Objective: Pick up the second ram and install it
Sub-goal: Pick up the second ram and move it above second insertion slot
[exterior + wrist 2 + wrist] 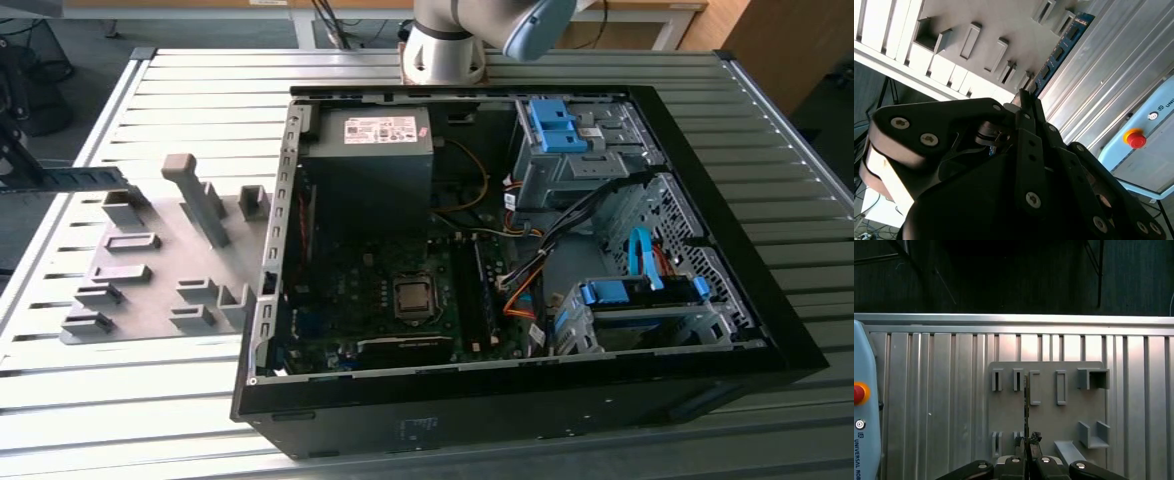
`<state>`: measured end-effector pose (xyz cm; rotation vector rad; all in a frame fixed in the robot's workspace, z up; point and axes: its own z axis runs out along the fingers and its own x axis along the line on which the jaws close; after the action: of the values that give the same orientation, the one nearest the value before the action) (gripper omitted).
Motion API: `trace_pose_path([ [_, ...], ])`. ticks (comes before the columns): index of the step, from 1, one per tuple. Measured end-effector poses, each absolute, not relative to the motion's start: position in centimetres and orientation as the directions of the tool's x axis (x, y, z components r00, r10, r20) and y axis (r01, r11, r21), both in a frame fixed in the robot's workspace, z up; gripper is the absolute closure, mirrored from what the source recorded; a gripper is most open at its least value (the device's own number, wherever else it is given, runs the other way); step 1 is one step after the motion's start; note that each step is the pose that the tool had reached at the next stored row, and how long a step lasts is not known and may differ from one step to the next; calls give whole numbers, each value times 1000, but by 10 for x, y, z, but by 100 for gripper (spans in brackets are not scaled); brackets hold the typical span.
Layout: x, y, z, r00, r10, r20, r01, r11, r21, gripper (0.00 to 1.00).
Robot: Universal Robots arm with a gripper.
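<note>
My gripper [1027, 441] is shut on the second ram [1026, 400], a thin stick seen edge-on in the first wrist view, pointing away from the fingers over the grey fixture plate [1046, 412]. In the second wrist view its blue-green face with dark chips [1061, 47] runs out from the gripper [1026, 97] across that plate, held above it. In the exterior view a dark thin strip [80, 178], apparently the same stick, reaches in from the left edge above the fixture plate [147, 275].
An open computer case [747, 290] lies on the slatted metal table, with the motherboard [387, 300], long memory slots [483, 290] and blue drive-bay clips [554, 125] inside. A pendant with a red stop button [1136, 139] lies beside the plate.
</note>
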<state>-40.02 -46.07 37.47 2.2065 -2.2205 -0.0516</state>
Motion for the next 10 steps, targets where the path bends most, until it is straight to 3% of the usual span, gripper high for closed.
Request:
trace_pose_path([
  [10,-400,-461,386,-7,-1000,-15,-999,6,31,86],
])
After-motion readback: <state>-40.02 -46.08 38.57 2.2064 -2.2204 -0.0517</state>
